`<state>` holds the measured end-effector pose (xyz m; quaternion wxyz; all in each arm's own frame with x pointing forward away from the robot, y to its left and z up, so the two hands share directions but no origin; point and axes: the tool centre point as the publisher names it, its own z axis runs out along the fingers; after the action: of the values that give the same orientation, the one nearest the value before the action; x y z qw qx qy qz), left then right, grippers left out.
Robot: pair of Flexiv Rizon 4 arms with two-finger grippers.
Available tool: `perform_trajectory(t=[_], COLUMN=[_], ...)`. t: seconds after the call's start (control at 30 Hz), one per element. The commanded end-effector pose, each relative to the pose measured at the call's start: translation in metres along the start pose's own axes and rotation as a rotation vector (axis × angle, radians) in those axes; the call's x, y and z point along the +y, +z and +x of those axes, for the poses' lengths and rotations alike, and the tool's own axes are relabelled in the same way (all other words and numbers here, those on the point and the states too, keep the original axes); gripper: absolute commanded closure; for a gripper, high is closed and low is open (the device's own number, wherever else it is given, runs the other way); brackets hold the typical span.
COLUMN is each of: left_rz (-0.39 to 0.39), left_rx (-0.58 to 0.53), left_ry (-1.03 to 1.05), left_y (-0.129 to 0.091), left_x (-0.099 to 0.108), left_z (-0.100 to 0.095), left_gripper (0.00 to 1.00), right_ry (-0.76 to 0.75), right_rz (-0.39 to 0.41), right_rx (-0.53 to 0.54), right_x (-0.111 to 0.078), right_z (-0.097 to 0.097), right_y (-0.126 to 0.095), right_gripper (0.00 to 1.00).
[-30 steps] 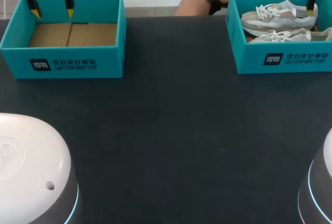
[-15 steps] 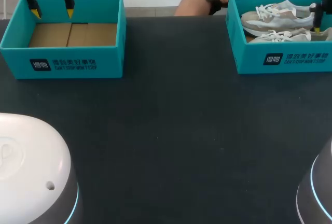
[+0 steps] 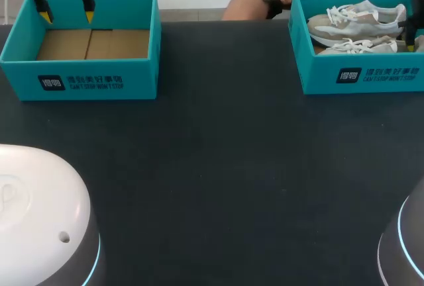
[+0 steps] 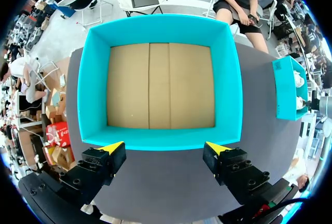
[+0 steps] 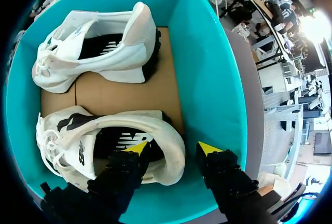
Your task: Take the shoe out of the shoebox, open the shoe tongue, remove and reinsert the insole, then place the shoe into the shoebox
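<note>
The right gripper [image 5: 173, 151] stood open inside the teal cardboard shoebox [image 5: 207, 79] at the right of the table. Its 2 yellow-tipped fingers straddled the heel of the nearer white and beige lace-up sneaker [image 5: 155, 123]. 1 fingertip sat over the sneaker's dark insole opening and the other outside the heel, next to the box wall. Whether either tip touched the heel could not be told, and the gripper had hold of nothing. That sneaker stood upright on the brown cardboard floor of the box. The second matching sneaker [image 5: 104, 42] lay beyond it, toward the far wall and apart from it.

The left gripper [image 4: 165, 149] hung wide open and empty, over the near wall of the second teal cardboard shoebox [image 4: 228, 89]. That box held only its bare brown floor. Both boxes rested well apart on the dark table [image 3: 218, 167].
</note>
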<state>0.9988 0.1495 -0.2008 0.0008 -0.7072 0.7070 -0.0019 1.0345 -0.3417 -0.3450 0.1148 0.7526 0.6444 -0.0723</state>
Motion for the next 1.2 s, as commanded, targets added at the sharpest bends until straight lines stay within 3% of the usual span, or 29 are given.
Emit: perform_trajectory(t=[0.03, 0.1, 0.13, 0.17, 0.4, 0.53, 0.83, 1.2], left_rz=[-0.001, -0.001, -0.001, -0.001, -0.001, -0.001, -0.001, -0.001], left_rx=[0.0, 0.0, 0.0, 0.0, 0.0, 0.0, 0.0, 0.0], left_ry=[0.0, 0.0, 0.0, 0.0, 0.0, 0.0, 0.0, 0.0], left_y=[0.0, 0.0, 0.0, 0.0, 0.0, 0.0, 0.0, 0.0], left_x=[0.0, 0.0, 0.0, 0.0, 0.0, 0.0, 0.0, 0.0], left_z=[0.0, 0.0, 0.0, 0.0, 0.0, 0.0, 0.0, 0.0], left_gripper=[0.0, 0.0, 0.0, 0.0, 0.0, 0.0, 0.0, 0.0], right_ry=[0.01, 0.018, 0.025, 0.027, 0.032, 0.025, -0.044, -0.075], right_rz=[0.013, 0.022, 0.024, 0.026, 0.028, 0.005, -0.075, -0.056], right_rx=[-0.012, -0.014, -0.016, -0.02, -0.061, -0.088, -0.091, -0.07], right_x=[0.009, 0.01, 0.009, 0.009, 0.004, -0.001, -0.012, -0.04], right_z=[0.003, 0.0, 0.0, -0.001, -0.008, -0.016, -0.034, -0.025], right_y=[0.014, 0.019, 0.019, 0.02, 0.019, 0.001, -0.079, -0.167], right_gripper=[0.51, 0.61, 0.73, 1.0, 1.0, 1.0, 1.0, 1.0])
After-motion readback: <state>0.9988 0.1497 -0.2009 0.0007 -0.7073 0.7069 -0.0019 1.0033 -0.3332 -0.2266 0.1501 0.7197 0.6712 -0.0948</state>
